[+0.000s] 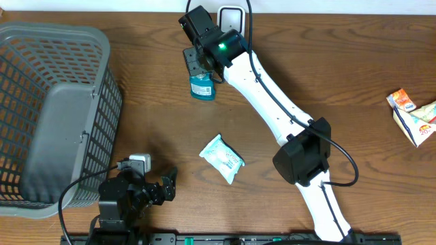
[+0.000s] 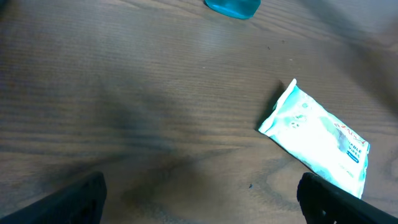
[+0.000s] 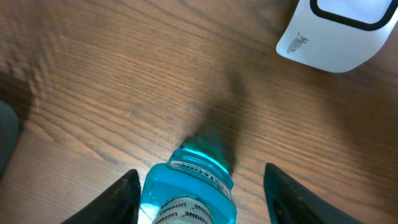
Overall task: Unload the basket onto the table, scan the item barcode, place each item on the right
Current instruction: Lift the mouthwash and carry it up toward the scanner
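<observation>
the right gripper [image 3: 202, 179] is at the far side of the table with the blue mouthwash bottle [image 1: 202, 88] between its fingers. the jaws are parted with a gap on one side, so it looks loose around the bottle, not clamped. the white scanner [image 3: 336, 31] sits near, just beyond the bottle and off to one side. the bottle's long axis seems to run out along the fingers, though i can't tell if it stands or lies. the left gripper [image 2: 202, 194] hangs wide and empty near a wipes packet [image 2: 317, 143], so the right arm is plainly nearer the scanner.
</observation>
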You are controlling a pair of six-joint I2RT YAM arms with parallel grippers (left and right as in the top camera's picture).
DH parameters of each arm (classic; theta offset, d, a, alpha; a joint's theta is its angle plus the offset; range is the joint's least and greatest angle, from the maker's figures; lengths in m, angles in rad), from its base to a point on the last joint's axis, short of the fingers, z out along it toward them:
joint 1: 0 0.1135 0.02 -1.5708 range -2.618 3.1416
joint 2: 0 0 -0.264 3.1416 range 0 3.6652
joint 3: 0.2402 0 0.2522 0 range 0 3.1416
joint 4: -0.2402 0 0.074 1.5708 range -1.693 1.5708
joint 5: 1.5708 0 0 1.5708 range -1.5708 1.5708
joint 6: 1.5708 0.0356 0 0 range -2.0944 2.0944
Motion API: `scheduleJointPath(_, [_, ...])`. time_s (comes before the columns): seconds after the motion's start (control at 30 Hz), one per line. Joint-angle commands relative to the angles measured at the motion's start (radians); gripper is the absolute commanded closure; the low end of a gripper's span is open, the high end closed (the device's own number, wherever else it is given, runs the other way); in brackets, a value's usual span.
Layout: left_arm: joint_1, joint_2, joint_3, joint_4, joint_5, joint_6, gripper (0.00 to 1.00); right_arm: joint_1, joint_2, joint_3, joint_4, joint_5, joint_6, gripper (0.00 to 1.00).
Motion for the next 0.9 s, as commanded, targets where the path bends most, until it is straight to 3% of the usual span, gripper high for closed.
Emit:
scheduleJointPath(0.0, [0.003, -0.002, -0.010, -0.012, -0.006, -0.005, 0.02, -0.005, -0.005, 0.027, 0.003, 0.016, 0.005, 0.39])
scheduleJointPath(0.17, [0.003, -0.002, -0.010, -0.012, -0.006, -0.005, 0.02, -0.005, -0.018, 0.028, 0.003, 0.016, -0.090, 0.24])
scheduleJointPath(0.27, [0.003, -0.002, -0.010, -0.012, -0.006, -0.005, 0.02, -0.005, -0.062, 0.028, -0.028, 0.016, -0.185, 0.01])
scheduleJointPath(0.6, [0.003, -0.002, -0.010, -0.012, -0.006, -0.005, 0.02, -0.006, -0.138, 0.026, -0.151, -0.021, -0.578, 0.01])
scheduleJointPath(0.87, [0.003, -0.002, -0.010, -0.012, -0.006, -0.005, 0.02, -0.027, -0.169, 0.022, -0.221, -0.257, -0.581, 0.01])
